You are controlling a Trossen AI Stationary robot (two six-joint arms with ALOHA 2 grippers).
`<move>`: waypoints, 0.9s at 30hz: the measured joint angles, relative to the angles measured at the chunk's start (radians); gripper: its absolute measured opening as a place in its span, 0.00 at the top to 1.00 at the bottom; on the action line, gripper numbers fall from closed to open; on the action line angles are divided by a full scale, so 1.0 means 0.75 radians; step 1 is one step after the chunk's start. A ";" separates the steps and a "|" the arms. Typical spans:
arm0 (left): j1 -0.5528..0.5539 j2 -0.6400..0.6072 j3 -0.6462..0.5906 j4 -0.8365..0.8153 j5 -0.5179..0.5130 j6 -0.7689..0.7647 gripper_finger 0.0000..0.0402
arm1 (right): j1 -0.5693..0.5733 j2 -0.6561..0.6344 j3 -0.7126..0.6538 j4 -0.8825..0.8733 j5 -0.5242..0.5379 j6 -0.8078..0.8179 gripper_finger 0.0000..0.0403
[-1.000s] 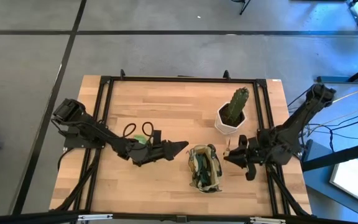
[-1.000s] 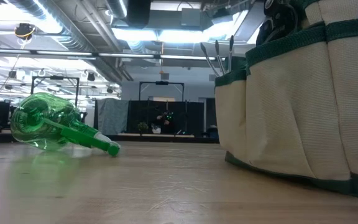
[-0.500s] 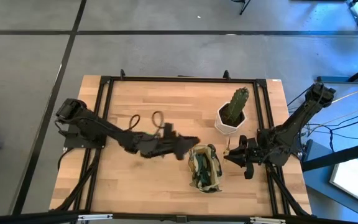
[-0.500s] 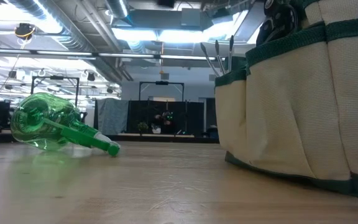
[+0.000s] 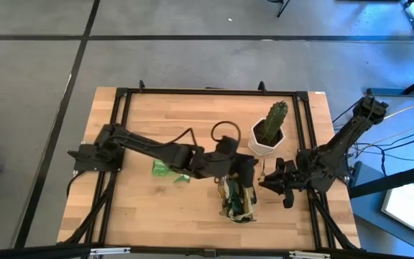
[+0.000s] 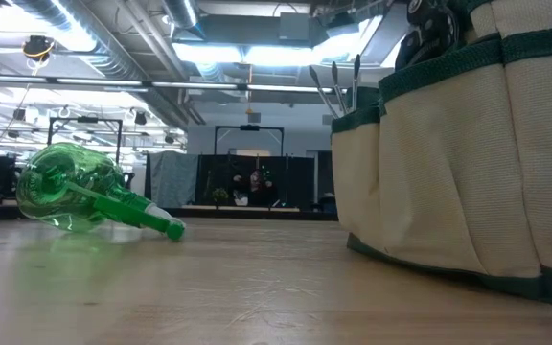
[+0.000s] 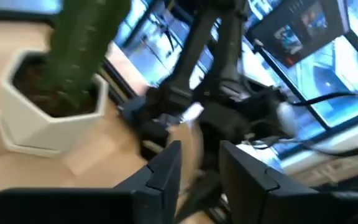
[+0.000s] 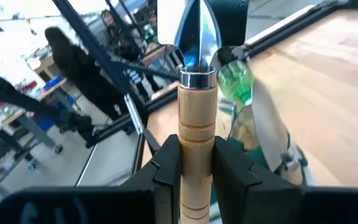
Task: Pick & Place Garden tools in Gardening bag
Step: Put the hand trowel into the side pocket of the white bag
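Table (image 5: 192, 115) first: it carries everything, and the bag (image 5: 237, 198) stands near its front edge, right of centre, mouth upward, with tools already poking out of it. The left arm reaches across the table so that the left gripper (image 5: 244, 171) hangs over the bag's far rim. The step in hand looks like taking the trowel from the right gripper. To do it well, the left gripper should be lined up with the trowel rather than the rim, and kept high enough that it closes on the trowel without catching the tools already in the bag or tipping the soft bag. The pot with the cactus (image 5: 267, 137) stands close behind, so the wrist needs to stay clear of it. The right gripper (image 5: 270, 180) waits just beside the bag, clamped on the wooden handle of a trowel (image 8: 194, 112). The green spray bottle (image 5: 168, 170) lies on its side on the bare wood, left of the bag and apart from it, not yet packed.

Hard to make out: the left wrist view is smeared, though the left jaws are partly open and hold nothing. The bag's inside is mostly screened by the arm from above, and the low view crops the bag.
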 joint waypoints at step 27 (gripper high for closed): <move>0.158 0.121 0.339 -0.489 0.803 -0.542 0.73 | -0.074 0.105 0.000 -0.132 -0.219 -0.026 0.84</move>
